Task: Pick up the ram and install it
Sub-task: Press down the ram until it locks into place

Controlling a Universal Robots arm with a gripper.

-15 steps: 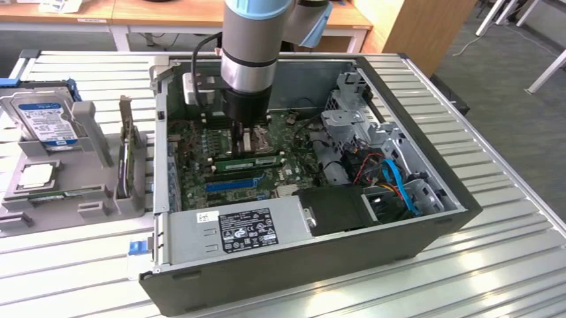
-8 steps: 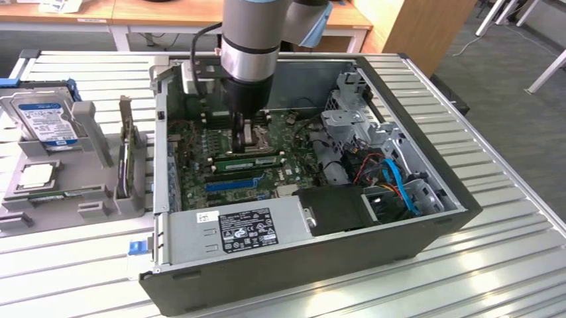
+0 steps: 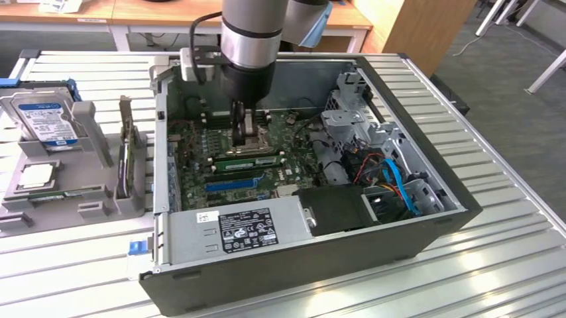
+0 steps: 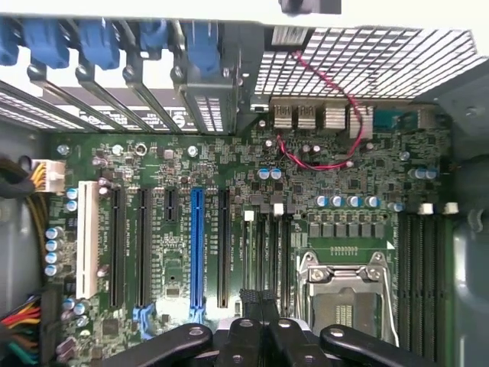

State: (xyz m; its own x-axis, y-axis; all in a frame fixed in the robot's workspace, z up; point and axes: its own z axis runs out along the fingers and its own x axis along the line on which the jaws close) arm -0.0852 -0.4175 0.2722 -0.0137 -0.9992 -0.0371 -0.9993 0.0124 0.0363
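Arm reaches down into the open computer case (image 3: 425, 225) on the desk (image 3: 495, 278). Gripper (image 3: 240, 130) hangs just above the motherboard (image 4: 229, 191), beside the processor socket (image 4: 344, 294); jaws together, nothing clamped. The ram (image 3: 248, 161) lies seated in a slot on the motherboard, just below the gripper. Hard drive (image 3: 46, 119) stands in a grey holder at the exterior view's left.

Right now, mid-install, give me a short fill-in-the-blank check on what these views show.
1. The gripper is lowered inside the open ____ case.
2. The hard drive in the grey holder has a ____-and-white label.
3. The gripper's jaws are ____.
4. One long expansion slot on the motherboard is ____.

Missing words: computer; blue; shut; blue
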